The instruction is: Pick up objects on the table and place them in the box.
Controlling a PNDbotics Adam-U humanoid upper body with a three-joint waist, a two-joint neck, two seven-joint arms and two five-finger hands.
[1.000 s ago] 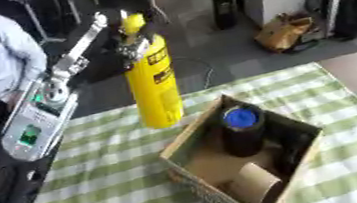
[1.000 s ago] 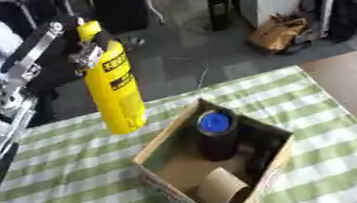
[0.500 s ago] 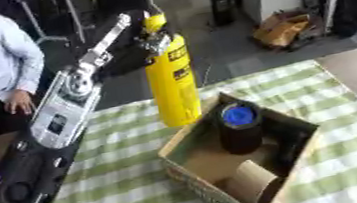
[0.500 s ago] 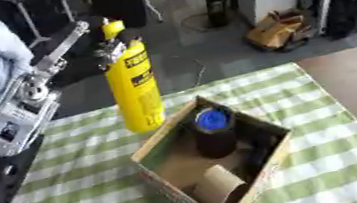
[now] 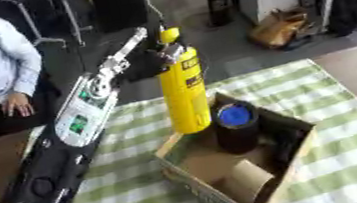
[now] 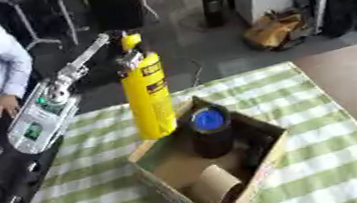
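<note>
Left eye view had the cardboard box [image 5: 192, 158] nearest, on the checked cloth [image 5: 143, 199] — a dark cylinder [image 5: 237, 127] upright inside. Behind, the left hand [image 5: 154, 60] was wrapped round the yellow canister [image 5: 184, 95] — upright over the box's far-left rim.

No legible text; dark label on yellow canister [image 6: 149, 97] unreadable.

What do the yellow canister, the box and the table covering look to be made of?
Yellow canister: probably painted metal, smooth with a slight sheen and a printed label. Box: brown corrugated cardboard, matte, with raw flap edges. Table covering: looks like woven cloth or vinyl in green and white checks; which one is unclear.
</note>
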